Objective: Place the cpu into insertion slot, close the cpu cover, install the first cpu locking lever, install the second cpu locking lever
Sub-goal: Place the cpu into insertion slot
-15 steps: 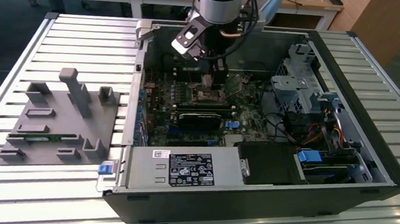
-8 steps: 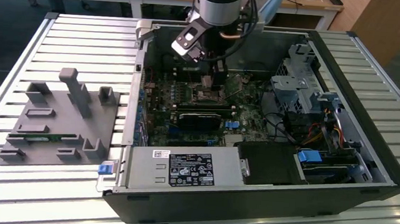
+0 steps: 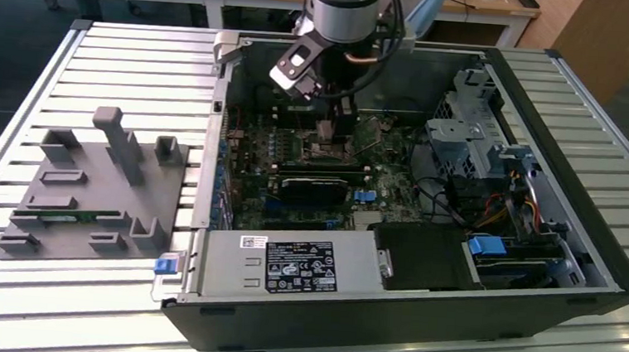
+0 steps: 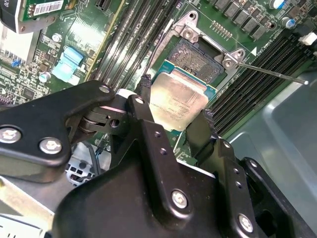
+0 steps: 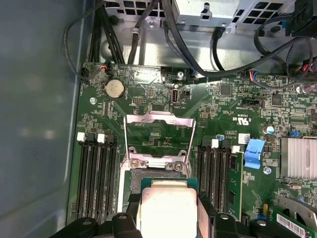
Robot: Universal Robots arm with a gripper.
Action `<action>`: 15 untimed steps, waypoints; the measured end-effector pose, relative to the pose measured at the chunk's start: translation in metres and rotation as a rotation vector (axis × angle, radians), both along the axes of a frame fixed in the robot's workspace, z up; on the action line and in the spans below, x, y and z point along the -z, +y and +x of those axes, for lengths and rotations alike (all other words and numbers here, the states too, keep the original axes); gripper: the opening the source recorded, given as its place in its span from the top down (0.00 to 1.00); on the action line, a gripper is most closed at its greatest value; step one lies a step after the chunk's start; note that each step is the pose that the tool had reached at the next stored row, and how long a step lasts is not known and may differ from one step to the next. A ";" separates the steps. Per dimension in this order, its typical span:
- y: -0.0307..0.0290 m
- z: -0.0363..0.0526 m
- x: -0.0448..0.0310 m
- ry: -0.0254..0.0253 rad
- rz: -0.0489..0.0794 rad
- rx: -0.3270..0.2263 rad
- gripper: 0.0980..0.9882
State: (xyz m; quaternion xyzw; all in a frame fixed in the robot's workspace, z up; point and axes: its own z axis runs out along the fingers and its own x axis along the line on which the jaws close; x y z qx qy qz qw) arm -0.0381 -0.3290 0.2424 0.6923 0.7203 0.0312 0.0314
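1. Gripper (image 4: pixel 176 101) is clamped on the cpu (image 5: pixel 168 210), with one black finger (image 4: pixel 144 94) on each of two opposite edges and the metal lid facing up.
2. Handling, my read: a light, rigid, flat chip. The smooth lid looks slippery, and the underside contacts and socket pins are fragile. Edge grip is the right hold — nothing pressing on the faces.
3. Position: the chip sits squarely between the fingers, low inside the computer case (image 3: pixel 415 324), partly over the insertion slot (image 4: pixel 197 58). The slot's dark pin field shows beyond the chip's far edge. Can't tell whether it touches the slot.
4. The cpu cover (image 5: pixel 158 121) stands swung open behind the slot — clear of the chip.
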 end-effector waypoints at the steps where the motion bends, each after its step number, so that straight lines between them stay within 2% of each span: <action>1: 0.0000 0.0000 0.0008 0.0000 0.000 0.000 0.51; 6: 0.0009 0.0000 0.0050 0.0000 0.000 0.000 0.51; 15: 0.0013 -0.0032 0.0176 0.0000 0.000 0.005 0.51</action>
